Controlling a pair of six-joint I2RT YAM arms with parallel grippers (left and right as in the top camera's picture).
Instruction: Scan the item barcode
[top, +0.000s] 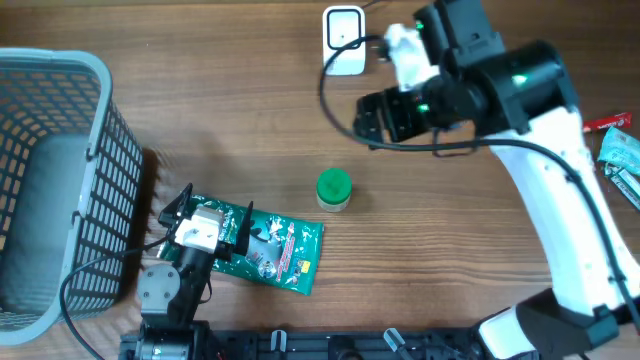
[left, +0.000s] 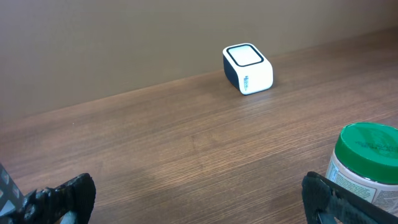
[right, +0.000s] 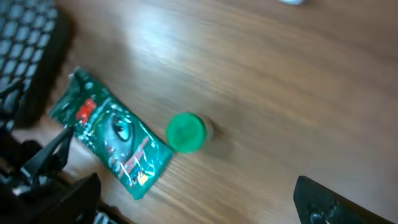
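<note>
Nearest us, the left gripper (top: 212, 218) hangs, fingers spread wide and empty, over the green packet (top: 275, 250), whose long axis runs roughly left to right. Just beyond, to the right, the green-lidded jar (top: 333, 190) stands upright, clear of the packet; we judge this gripper nearer both. Farthest, the right gripper (top: 372, 118) hovers, jaws wide, holding nothing, beside the white scanner (top: 343, 40). The left wrist view shows jar label and scanner, not the packet; the right wrist view shows packet and jar together.
</note>
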